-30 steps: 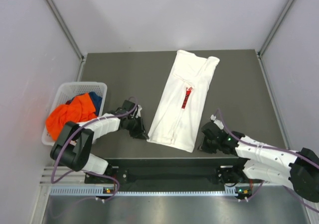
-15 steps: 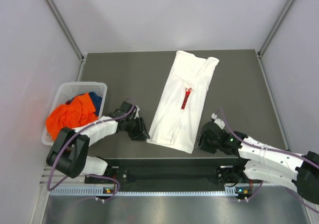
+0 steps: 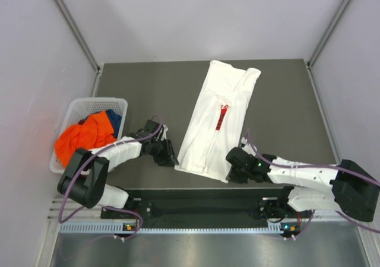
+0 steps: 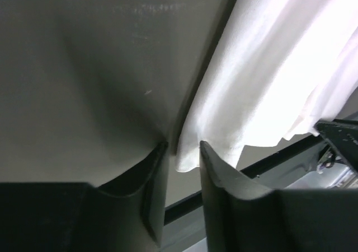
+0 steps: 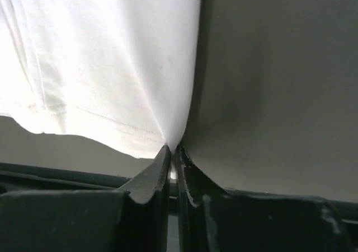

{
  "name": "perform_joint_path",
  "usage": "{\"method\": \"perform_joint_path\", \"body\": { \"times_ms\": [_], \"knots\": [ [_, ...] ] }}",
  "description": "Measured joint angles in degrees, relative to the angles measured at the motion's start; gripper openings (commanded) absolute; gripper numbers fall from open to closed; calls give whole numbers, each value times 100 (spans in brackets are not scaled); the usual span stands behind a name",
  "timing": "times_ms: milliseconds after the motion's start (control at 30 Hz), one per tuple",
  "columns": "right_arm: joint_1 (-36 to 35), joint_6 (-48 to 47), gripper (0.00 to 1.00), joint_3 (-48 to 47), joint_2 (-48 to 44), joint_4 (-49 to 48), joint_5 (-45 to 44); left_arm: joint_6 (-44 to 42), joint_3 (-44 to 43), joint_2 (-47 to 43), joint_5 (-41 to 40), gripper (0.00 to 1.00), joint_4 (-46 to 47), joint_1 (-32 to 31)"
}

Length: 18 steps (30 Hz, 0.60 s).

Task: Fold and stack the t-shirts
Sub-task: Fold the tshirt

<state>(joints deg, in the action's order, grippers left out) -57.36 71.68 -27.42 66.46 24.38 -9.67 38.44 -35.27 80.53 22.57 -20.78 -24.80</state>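
From above, the white t-shirt (image 3: pixel 217 121) lies as a long strip from the far edge towards the near edge of the surface (image 3: pixel 136 83). It looks light, soft and limp, so it is best taken at its two near hem corners. The left fingers (image 3: pixel 169 157) and right fingers (image 3: pixel 233 171) sit at those corners.

Left wrist view: the left fingers (image 4: pixel 152 176) are narrowly apart and straddle the hem corner without clamping it.

Right wrist view: the right fingers (image 5: pixel 158 169) are pinched together on the other corner.
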Motion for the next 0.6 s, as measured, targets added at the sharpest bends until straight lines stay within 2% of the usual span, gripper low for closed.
{"method": "perform_joint_path", "body": {
  "times_ms": [67,100,133,233,300,333,433,600],
  "knots": [
    [-17,55,0,7,-13,98,-37,-42,13,11,13,18,2,0],
    [-24,81,0,26,-52,125,-57,-61,31,13,13,5,0,-2],
    [-24,94,0,70,-133,168,-83,-52,57,13,33,0,4,-2],
    [-28,83,0,170,-466,511,-168,-17,192,-20,122,0,70,-44],
    [-28,48,0,192,-693,848,-232,94,348,-111,243,10,173,-120],
    [-28,31,0,192,-787,981,-251,160,452,-173,321,28,256,-164],
    [-28,-39,0,195,-1069,1438,-317,422,728,-389,636,41,490,-269],
    [-28,-118,2,317,-1316,1784,-339,505,914,-708,872,51,584,-306]
  ]
}}
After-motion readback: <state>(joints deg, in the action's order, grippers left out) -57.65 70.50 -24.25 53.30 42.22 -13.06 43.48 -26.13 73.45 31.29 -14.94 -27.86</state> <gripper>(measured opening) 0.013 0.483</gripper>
